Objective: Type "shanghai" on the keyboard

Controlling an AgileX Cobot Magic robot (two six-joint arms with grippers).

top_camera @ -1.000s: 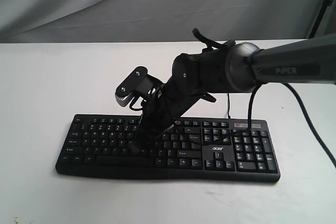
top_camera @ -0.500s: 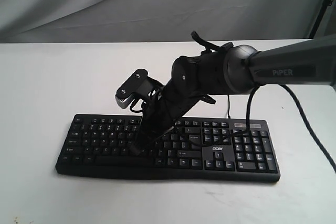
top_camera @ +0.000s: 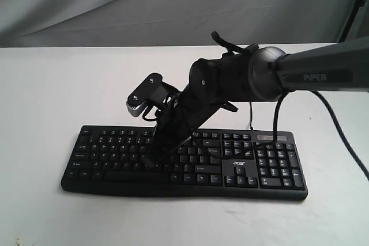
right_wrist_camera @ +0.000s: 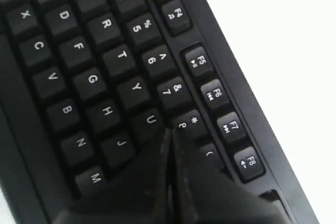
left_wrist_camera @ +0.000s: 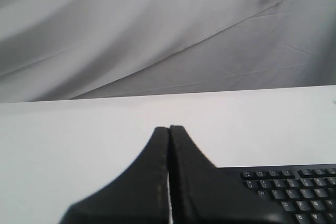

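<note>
Right tool (right_wrist_camera: 170, 132) together, tip by U key (right_wrist_camera: 151, 120) on keyboard (right_wrist_camera: 89, 77); left tool (left_wrist_camera: 169, 129) together, off the keys. Probably mid-word. Next: lift right tool up and away from keyboard.

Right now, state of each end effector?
Left end effector: closed, holding nothing.
Right end effector: closed, empty, tip over the keyboard.

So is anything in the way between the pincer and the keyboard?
No, nothing I can see. The right pincer, shut, is right at the keyboard keys near U and 8, with no object between them.
</note>
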